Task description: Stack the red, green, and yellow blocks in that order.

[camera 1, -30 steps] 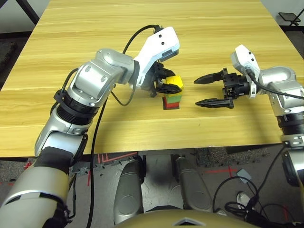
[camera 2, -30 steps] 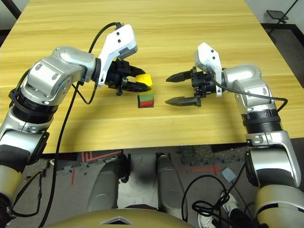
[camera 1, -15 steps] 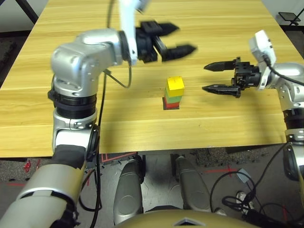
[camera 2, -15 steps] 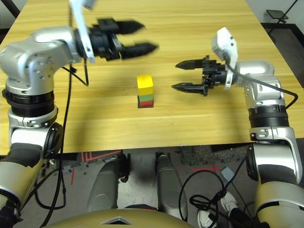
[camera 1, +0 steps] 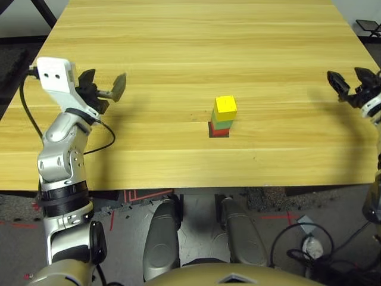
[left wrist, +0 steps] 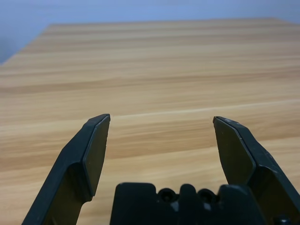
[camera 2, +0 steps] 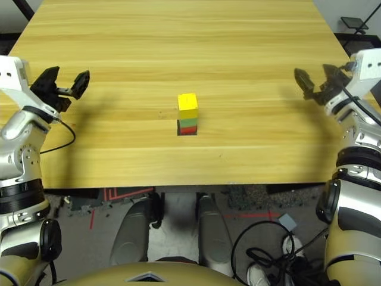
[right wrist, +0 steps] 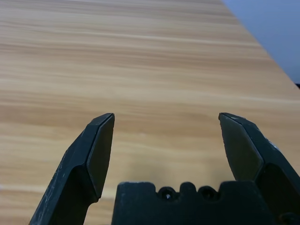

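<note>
Apart now, both tools point(left wrist: 161, 117) point(right wrist: 167, 115) gape wide and empty at frame left and right, leaving yellow point(camera 2: 187, 106) atop green point(camera 2: 188, 123) atop red point(camera 2: 189, 130).

- Eye views: mounted at the head, facing forward and down over both forearms; both cover the bench point(camera 2: 238, 161).
- Wrist views: mounted at each wrist, close behind the gripper's fingers point(left wrist: 96, 159), facing along them across the bench.

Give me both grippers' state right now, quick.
Left gripper: open, nothing between its fingers, off to the left of the stack.
Right gripper: open, empty, off to the right.
</note>
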`<move>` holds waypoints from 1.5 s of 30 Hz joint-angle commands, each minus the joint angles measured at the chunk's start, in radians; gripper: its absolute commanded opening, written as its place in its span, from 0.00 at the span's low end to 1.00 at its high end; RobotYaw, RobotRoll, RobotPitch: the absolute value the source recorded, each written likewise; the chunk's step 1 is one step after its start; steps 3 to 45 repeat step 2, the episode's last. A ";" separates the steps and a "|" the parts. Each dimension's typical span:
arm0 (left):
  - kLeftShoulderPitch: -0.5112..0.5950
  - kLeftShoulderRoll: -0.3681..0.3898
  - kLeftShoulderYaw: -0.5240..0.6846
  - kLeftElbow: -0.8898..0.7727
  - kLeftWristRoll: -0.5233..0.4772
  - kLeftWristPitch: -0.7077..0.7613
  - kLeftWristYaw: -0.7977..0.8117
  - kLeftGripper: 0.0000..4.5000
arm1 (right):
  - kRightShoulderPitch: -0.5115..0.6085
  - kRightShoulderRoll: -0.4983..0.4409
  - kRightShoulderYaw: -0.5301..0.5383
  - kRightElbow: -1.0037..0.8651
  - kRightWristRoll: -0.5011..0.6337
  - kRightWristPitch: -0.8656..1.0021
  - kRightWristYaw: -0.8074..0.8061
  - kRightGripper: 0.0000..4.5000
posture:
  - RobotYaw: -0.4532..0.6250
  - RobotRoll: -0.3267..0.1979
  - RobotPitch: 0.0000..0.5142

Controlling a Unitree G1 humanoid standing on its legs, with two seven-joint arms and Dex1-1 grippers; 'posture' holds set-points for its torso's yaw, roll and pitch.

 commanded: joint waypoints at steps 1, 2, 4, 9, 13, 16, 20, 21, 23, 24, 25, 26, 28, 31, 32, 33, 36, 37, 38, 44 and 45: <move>0.020 -0.012 -0.017 0.056 0.018 -0.067 0.020 1.00 | 0.032 -0.029 -0.032 0.049 -0.002 -0.044 -0.040 1.00 | 0.44 0.52 0.45; 0.021 -0.013 -0.023 0.072 0.022 -0.073 0.024 1.00 | 0.037 -0.030 -0.036 0.057 -0.002 -0.050 -0.051 1.00 | 0.44 0.52 0.45; 0.021 -0.013 -0.023 0.072 0.022 -0.073 0.024 1.00 | 0.037 -0.030 -0.036 0.057 -0.002 -0.050 -0.051 1.00 | 0.44 0.52 0.45; 0.021 -0.013 -0.023 0.072 0.022 -0.073 0.024 1.00 | 0.037 -0.030 -0.036 0.057 -0.002 -0.050 -0.051 1.00 | 0.44 0.52 0.45; 0.021 -0.013 -0.023 0.072 0.022 -0.073 0.024 1.00 | 0.037 -0.030 -0.036 0.057 -0.002 -0.050 -0.051 1.00 | 0.44 0.52 0.45; 0.021 -0.013 -0.023 0.072 0.022 -0.073 0.024 1.00 | 0.037 -0.030 -0.036 0.057 -0.002 -0.050 -0.051 1.00 | 0.44 0.52 0.45; 0.021 -0.013 -0.023 0.072 0.022 -0.073 0.024 1.00 | 0.037 -0.030 -0.036 0.057 -0.002 -0.050 -0.051 1.00 | 0.44 0.52 0.45; 0.021 -0.013 -0.023 0.072 0.022 -0.073 0.024 1.00 | 0.037 -0.030 -0.036 0.057 -0.002 -0.050 -0.051 1.00 | 0.44 0.52 0.45; 0.021 -0.013 -0.023 0.072 0.022 -0.073 0.024 1.00 | 0.037 -0.030 -0.036 0.057 -0.002 -0.050 -0.051 1.00 | 0.44 0.52 0.45; 0.021 -0.013 -0.023 0.072 0.022 -0.073 0.024 1.00 | 0.037 -0.030 -0.036 0.057 -0.002 -0.050 -0.051 1.00 | 0.44 0.52 0.45; 0.021 -0.013 -0.023 0.072 0.022 -0.073 0.024 1.00 | 0.037 -0.030 -0.036 0.057 -0.002 -0.050 -0.051 1.00 | 0.44 0.52 0.45; 0.021 -0.013 -0.023 0.072 0.022 -0.073 0.024 1.00 | 0.037 -0.030 -0.036 0.057 -0.002 -0.050 -0.051 1.00 | 0.44 0.52 0.45; 0.021 -0.013 -0.023 0.072 0.022 -0.073 0.024 1.00 | 0.037 -0.030 -0.036 0.057 -0.002 -0.050 -0.051 1.00 | 0.44 0.52 0.45; 0.021 -0.013 -0.023 0.072 0.022 -0.073 0.024 1.00 | 0.037 -0.030 -0.036 0.057 -0.002 -0.050 -0.051 1.00 | 0.44 0.52 0.45; 0.021 -0.013 -0.023 0.072 0.022 -0.073 0.024 1.00 | 0.037 -0.030 -0.036 0.057 -0.002 -0.050 -0.051 1.00 | 0.44 0.52 0.45; 0.021 -0.013 -0.023 0.072 0.022 -0.073 0.024 1.00 | 0.037 -0.030 -0.036 0.057 -0.002 -0.050 -0.051 1.00 | 0.44 0.52 0.45; 0.021 -0.013 -0.023 0.072 0.022 -0.073 0.024 1.00 | 0.037 -0.030 -0.036 0.057 -0.002 -0.050 -0.051 1.00 | 0.44 0.52 0.45; 0.021 -0.013 -0.023 0.072 0.022 -0.073 0.024 1.00 | 0.037 -0.030 -0.036 0.057 -0.002 -0.050 -0.051 1.00 | 0.44 0.52 0.45; 0.021 -0.013 -0.023 0.072 0.022 -0.073 0.024 1.00 | 0.037 -0.030 -0.036 0.057 -0.002 -0.050 -0.051 1.00 | 0.44 0.52 0.45; 0.021 -0.013 -0.023 0.072 0.022 -0.073 0.024 1.00 | 0.037 -0.030 -0.036 0.057 -0.002 -0.050 -0.051 1.00 | 0.44 0.52 0.45; 0.021 -0.013 -0.023 0.072 0.022 -0.073 0.024 1.00 | 0.037 -0.030 -0.036 0.057 -0.002 -0.050 -0.051 1.00 | 0.44 0.52 0.45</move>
